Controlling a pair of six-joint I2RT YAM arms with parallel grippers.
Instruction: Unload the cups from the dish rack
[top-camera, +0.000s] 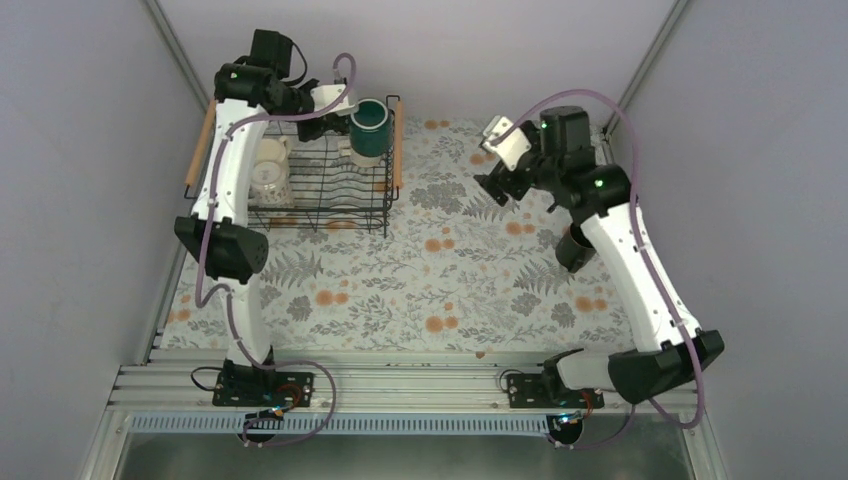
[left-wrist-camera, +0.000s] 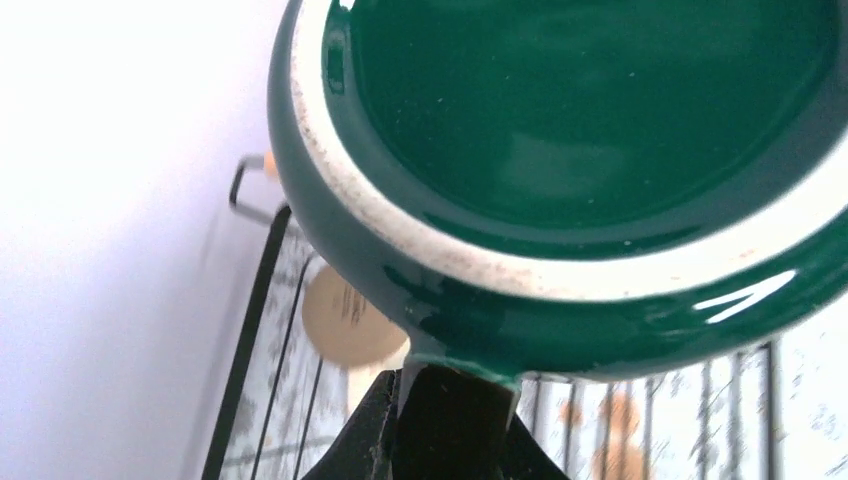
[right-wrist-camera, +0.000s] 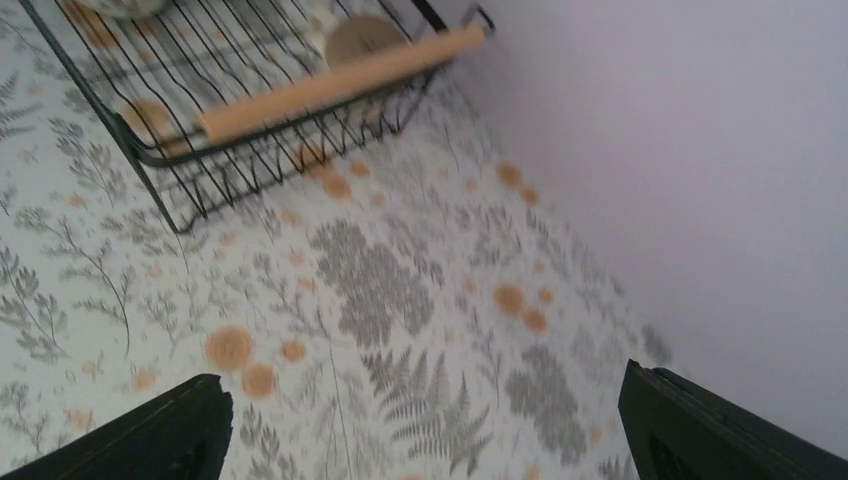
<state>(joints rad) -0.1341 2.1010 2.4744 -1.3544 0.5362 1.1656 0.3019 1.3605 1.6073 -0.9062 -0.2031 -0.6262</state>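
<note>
1. L claw (top-camera: 350, 110) is shut tight on the green mug (top-camera: 371, 128). In the L wrist cam, a black finger (left-wrist-camera: 450, 420) presses on the mug's side, low in the pic.
2. The green mug is up in the air, over the far R corner of the rack (top-camera: 320, 215). Its bottom faces up. The L wrist cam sees its bottom, w/ a pale ring on it.
3. The rack sits on the flower cloth (top-camera: 440, 290), at the far L. It's black wire w/ a wood handle (top-camera: 397, 155) on each side.
4. Inside the rack there's a pale mug (top-camera: 270, 168), near the L side.
5. A beige mug (left-wrist-camera: 345, 318) is in the rack too, under the green one. Its round bottom faces the L wrist cam.
6. R claw (top-camera: 500, 185) is wide open. In the R wrist cam its 2 black fingers (right-wrist-camera: 150, 430) sit far apart, w/ only cloth between them.
7. R claw hangs over the cloth, to the R of the rack, & doesn't touch it.
8. A dark mug (top-camera: 575, 248) stands on the cloth at the R side. It's right by the R arm & well away from the rack.
</note>
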